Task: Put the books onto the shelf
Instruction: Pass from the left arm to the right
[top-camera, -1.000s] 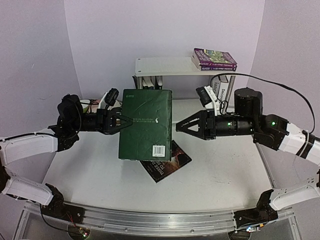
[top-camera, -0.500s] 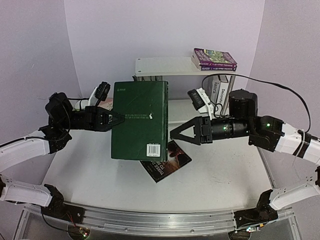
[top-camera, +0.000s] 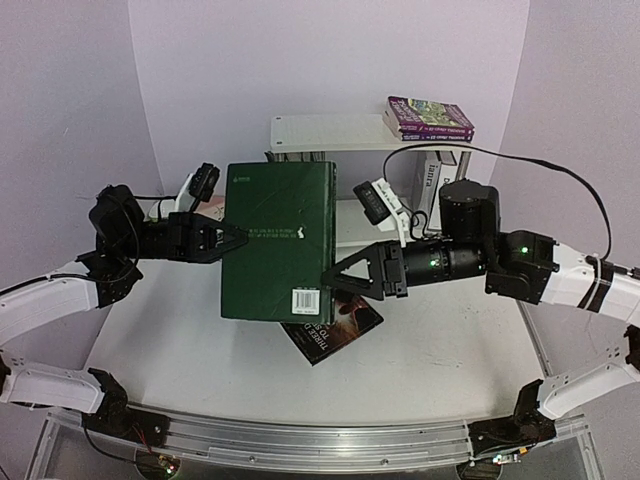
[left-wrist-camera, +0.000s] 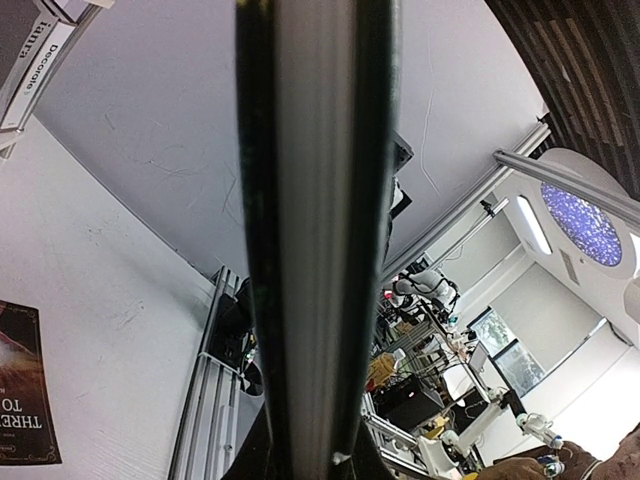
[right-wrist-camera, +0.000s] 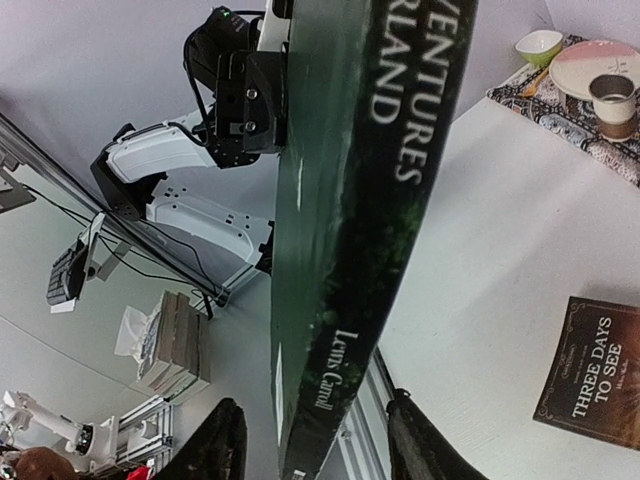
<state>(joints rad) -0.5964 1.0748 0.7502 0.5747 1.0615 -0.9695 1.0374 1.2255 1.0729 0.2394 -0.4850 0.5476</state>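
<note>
Left gripper (top-camera: 232, 240): closed narrow on the page edge of the green book (top-camera: 280, 245). It holds the book clear above the table (top-camera: 450, 350), in front of the shelf (top-camera: 330, 132), with the barcoded back cover facing the overhead camera.

Right gripper (top-camera: 330, 279): jaws parted, with one finger (right-wrist-camera: 222, 440) on each side of the book's lettered spine. The wrist view shows a gap on both sides, so contact cannot be confirmed.

The shelf is white, has two tiers and stands at the far side of the table.
- **Top tier:** two purple paperbacks (top-camera: 428, 118), stacked flat at the right end.
- **Lower tier:** upright books (top-camera: 430, 180) at the right end. Two spines are legible and the rest, at the left end, are mostly hidden by the green book.

One dark book (top-camera: 340, 322) lies flat on the table, partly hidden beneath the green book. A patterned mat (right-wrist-camera: 560, 110) near the table's edge carries one bowl, one plate and one cup.
</note>
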